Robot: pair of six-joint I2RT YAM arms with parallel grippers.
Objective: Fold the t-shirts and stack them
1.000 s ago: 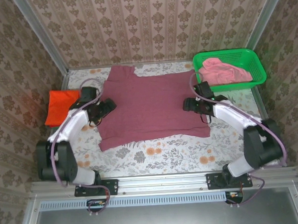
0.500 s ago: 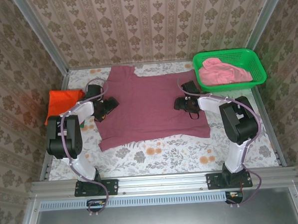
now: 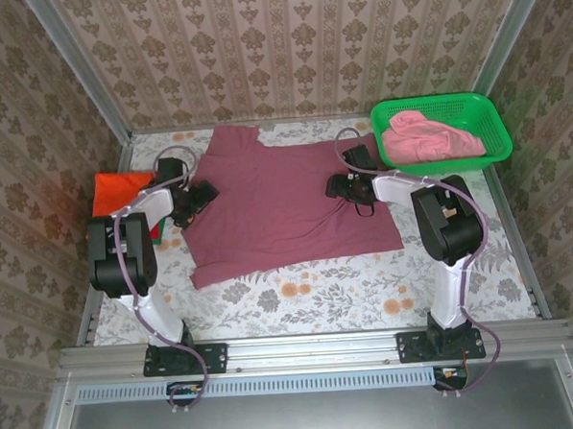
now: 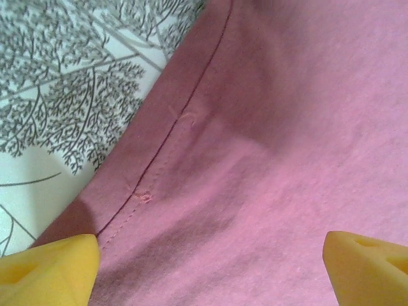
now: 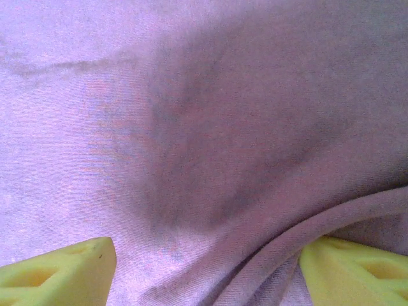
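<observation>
My left arm (image 3: 134,242) stands folded at the left edge of the tabletop (image 3: 300,295), elbow raised, its forearm reaching far and inward. My right arm (image 3: 441,221) mirrors it on the right. Each wrist points down at the maroon t-shirt (image 3: 286,200), which lies spread flat across the middle of the tabletop.

My left jaws are released over the shirt's left side. The left wrist view shows their yellow pads (image 4: 48,268) wide apart, with the maroon t-shirt (image 4: 274,166) between them. Its stitched hem runs diagonally just inside the left pad, and beyond the hem lies the tabletop (image 4: 57,83), a pale cloth with a grey branch print.

My right jaws are also released, over the shirt's right side. Their yellow pads (image 5: 57,271) sit apart on the maroon t-shirt (image 5: 191,127), and a soft ridge of cloth curves toward the right pad.

The fabric is a smooth, matte knit. A folded orange t-shirt (image 3: 117,190) lies at the far left. A crumpled pink t-shirt (image 3: 427,135) sits in the green mesh basket (image 3: 434,101) at the far right.
</observation>
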